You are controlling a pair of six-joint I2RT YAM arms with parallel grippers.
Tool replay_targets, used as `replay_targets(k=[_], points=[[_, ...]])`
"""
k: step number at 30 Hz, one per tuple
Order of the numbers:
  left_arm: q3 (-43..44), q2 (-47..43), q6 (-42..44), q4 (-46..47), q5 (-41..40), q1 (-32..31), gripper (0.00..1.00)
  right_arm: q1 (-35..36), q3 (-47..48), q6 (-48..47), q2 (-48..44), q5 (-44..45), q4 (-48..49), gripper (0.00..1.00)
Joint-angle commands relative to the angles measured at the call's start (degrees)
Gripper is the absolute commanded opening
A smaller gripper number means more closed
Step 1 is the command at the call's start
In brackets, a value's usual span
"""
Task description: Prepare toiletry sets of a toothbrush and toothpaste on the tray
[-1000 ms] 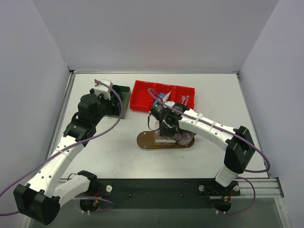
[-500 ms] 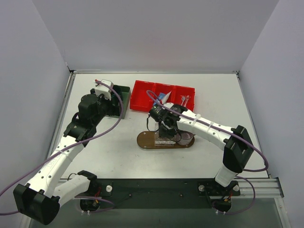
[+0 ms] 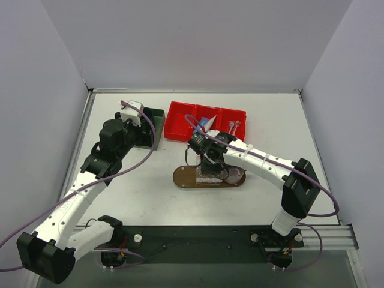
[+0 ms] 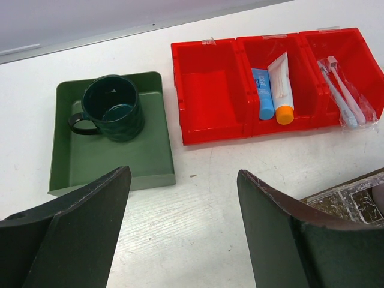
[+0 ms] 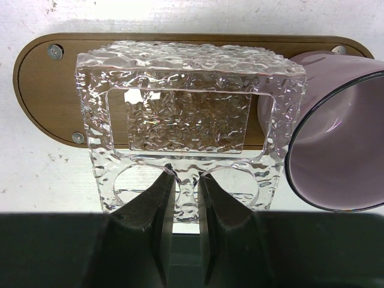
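One tray (image 5: 36,90) beneath right end effector (image 5: 186,179) pinching clear holder (image 5: 189,66).

Pink mug (image 5: 336,132) stands on brown tray (image 5: 42,90); tubes (image 4: 282,84), toothbrushes (image 4: 345,99) in bin (image 4: 210,131)

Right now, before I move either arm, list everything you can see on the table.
red bin: 1, red, three compartments, far side of the table; left compartment empty
toothpaste tubes: 2, one blue, one white with an orange cap, middle compartment
toothbrushes: 2, pale, right compartment
green box: 1, green, left of the red bin
green mug: 1, dark green, inside the green box
wooden tray: 1, brown, oval, mid-table
clear holder: 1, see-through, on the wooden tray, within its edges
pink mug: 1, see-through pink, at the tray's end beside the holder
left claw: open, empty, near the green box
right claw: closed on the clear holder's edge
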Motion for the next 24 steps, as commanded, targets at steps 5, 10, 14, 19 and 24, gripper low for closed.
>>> replay_targets(k=[5, 10, 14, 19, 24], points=[[0.8, -1.0, 0.0, 0.9, -0.3, -0.4, 0.82, 0.7, -0.5, 0.9, 1.1, 2.2, -2.1, 0.00], [0.8, -1.1, 0.1, 0.9, -0.4, -0.8, 0.82, 0.7, -0.4, 1.0, 1.7, 2.2, -2.1, 0.00], [0.8, -1.2, 0.1, 0.9, -0.4, -0.9, 0.82, 0.9, -0.7, 1.5, 1.9, 2.6, -2.1, 0.00], [0.7, -1.3, 0.0, 0.9, -0.5, -1.1, 0.82, 0.8, -1.0, 1.8, 1.8, 3.6, -2.1, 0.00], [0.8, -1.4, 0.0, 0.9, -0.5, -1.1, 0.82, 0.9, -1.2, 1.6, 2.0, 3.8, -2.1, 0.00]])
